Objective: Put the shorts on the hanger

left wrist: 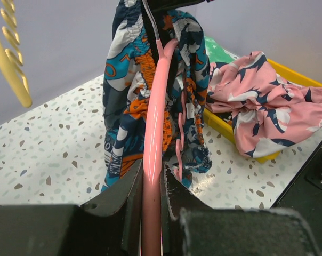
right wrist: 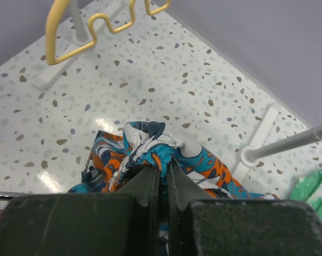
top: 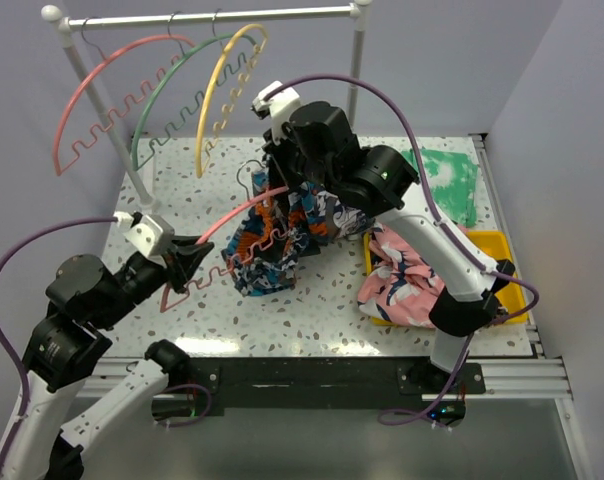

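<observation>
The shorts (top: 277, 240), printed in blue, orange, black and white, hang bunched over the middle of the table. My right gripper (top: 282, 172) is shut on their top edge and holds them up; the pinched fold shows in the right wrist view (right wrist: 158, 152). My left gripper (top: 187, 262) is shut on the arched bar of a coral-pink hanger (top: 244, 215), whose far end reaches into the shorts. In the left wrist view the pink bar (left wrist: 154, 138) runs from my jaws up into the hanging shorts (left wrist: 130, 96). The zigzag lower bar (top: 267, 240) lies against the cloth.
A rack (top: 212, 17) at the back holds a second pink hanger (top: 102, 70), a green hanger (top: 177, 85) and a yellow hanger (top: 222, 80). A yellow bin (top: 492, 245) at the right holds a pink floral garment (top: 407, 275). A green-and-white cloth (top: 447, 180) lies behind it.
</observation>
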Motion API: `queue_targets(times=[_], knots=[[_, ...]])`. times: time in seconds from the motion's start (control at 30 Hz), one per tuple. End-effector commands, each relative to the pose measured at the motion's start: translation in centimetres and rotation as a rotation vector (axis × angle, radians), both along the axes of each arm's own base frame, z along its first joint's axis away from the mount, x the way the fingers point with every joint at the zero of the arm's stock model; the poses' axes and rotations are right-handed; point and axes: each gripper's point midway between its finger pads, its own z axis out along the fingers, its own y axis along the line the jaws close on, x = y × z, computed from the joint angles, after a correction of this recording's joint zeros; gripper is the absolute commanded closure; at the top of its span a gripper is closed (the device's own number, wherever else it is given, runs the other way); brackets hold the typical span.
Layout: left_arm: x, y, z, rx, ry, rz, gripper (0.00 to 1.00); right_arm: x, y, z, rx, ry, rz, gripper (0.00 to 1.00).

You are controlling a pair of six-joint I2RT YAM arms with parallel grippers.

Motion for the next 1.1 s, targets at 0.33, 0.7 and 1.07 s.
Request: queue_targets(times=[0.33,0.7,1.07], knots=[[0.8,0.8,5.6,-0.239,-0.208,0.074,1.0,-4.3,2.9,3.5,0.199,0.037,0.246,0.91],[2.4,1.3,4.7,-0.414,-0.245,0.149,1.0,-4.3,0.0,4.6,0.31,0.032,0.106,0.49],[2.1,1.3,4.3,-0.492,-0.267,0.132,1.0,-5.7,-4.0,-2.3,0.489,0.183,-0.129,0.51]])
